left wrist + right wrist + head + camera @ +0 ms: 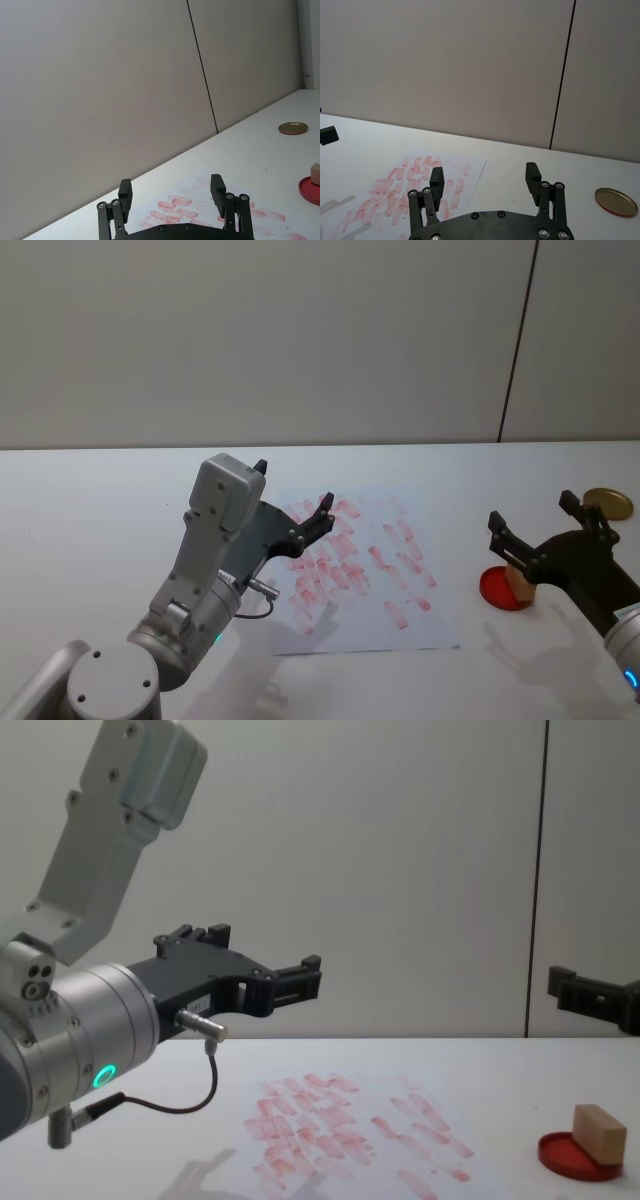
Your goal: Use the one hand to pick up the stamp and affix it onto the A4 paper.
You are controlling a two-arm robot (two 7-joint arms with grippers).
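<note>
A: Left gripper (pixel 293 483), your near one?
B: Spread wide above red-marked white A4 paper (pixel 372 612).
A: Right gripper (pixel 531 508)?
B: Wide too, above your tan wooden block stamp (pixel 518 583) on round red dish (pixel 492 590).

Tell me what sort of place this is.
Probably a robot test bench: white table against plain wall panels, A4 paper covered in repeated red stamp marks, left gripper and right gripper open above the table.

The left wrist view crops the stamp (pixel 315 174) and ink pad (pixel 310 190).
</note>
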